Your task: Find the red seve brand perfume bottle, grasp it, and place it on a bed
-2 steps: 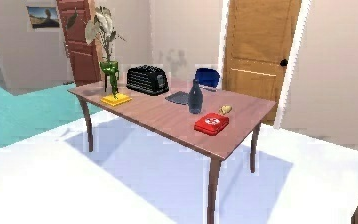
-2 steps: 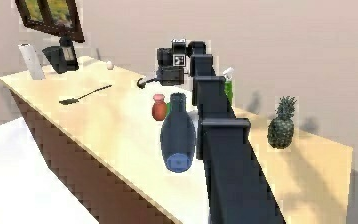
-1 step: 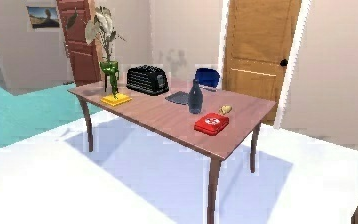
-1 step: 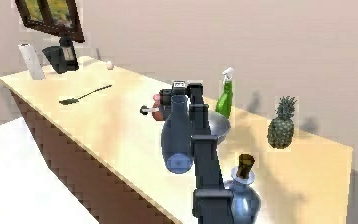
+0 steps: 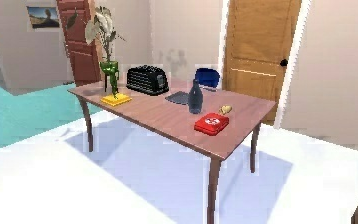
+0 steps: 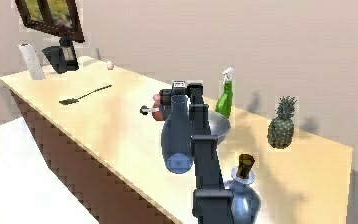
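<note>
A flat red object (image 5: 212,124) with a pale mark lies near the front corner of a wooden table (image 5: 157,115) in the forward view; its shape is too small to name. In the arm side view the dark arm (image 6: 199,150) rises over a long light counter (image 6: 97,120). My gripper (image 6: 150,108) sits right of the two white squares. A blue-grey elongated thing (image 6: 175,145) shows just below the gripper's body against the counter. I cannot tell whether the gripper holds anything.
The table also bears a plant in a green vase (image 5: 108,68), a black toaster (image 5: 147,79), a yellow item (image 5: 116,98) and a dark blue vase (image 5: 195,97). A wooden door (image 5: 259,50) stands behind. On the counter stand a paper roll (image 6: 29,60), a green spray bottle (image 6: 225,95), a pineapple (image 6: 281,124) and a corked bottle (image 6: 245,185).
</note>
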